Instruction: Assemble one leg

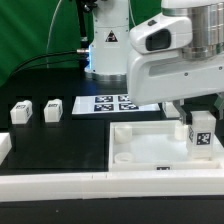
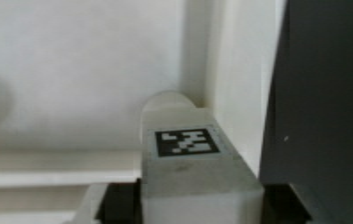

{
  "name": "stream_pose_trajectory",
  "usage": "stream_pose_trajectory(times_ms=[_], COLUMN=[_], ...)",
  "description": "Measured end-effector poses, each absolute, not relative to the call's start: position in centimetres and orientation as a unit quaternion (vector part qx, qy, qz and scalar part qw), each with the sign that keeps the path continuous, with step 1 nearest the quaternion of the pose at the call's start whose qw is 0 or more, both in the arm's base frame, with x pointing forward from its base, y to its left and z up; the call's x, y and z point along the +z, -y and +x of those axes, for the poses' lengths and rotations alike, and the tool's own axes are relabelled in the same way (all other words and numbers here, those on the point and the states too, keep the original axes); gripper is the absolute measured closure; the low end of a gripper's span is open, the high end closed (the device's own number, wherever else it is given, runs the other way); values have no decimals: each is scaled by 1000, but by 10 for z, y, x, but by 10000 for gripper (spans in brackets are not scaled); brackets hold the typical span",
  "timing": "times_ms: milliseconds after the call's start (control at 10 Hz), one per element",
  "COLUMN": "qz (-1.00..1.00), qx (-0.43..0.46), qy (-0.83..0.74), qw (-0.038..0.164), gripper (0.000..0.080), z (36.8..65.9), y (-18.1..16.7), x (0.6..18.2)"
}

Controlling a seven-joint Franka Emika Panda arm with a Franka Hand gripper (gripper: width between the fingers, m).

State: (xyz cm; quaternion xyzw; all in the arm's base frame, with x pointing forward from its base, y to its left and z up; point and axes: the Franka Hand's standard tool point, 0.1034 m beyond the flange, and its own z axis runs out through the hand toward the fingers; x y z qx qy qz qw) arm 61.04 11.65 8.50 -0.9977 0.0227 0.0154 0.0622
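The leg (image 1: 201,131) stands upright, clamped between the fingers of the gripper (image 1: 200,114), over the white tray (image 1: 140,160) at its end on the exterior view's right. Contact with the tray cannot be determined. The marker board (image 1: 113,102) lies behind the tray. A second post (image 1: 20,113) and a third post (image 1: 52,109) sit near the left edge of the table (image 1: 60,140).

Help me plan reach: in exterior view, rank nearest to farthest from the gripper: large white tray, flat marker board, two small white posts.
1. Large white tray, under gripper.
2. Marker board, behind tray.
3. Inner white post, beside board.
4. Outer white post, exterior view's far left.
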Motion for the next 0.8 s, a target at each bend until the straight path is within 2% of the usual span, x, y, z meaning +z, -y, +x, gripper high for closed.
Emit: stream_pose_trajectory(times_ms=[500,800], qz=[-945,-867], qx=[29,47], qy=[-317,-490], qw=[76,77], gripper=[505,505], z=[611,610], y=[-115,-119], x=[84,83])
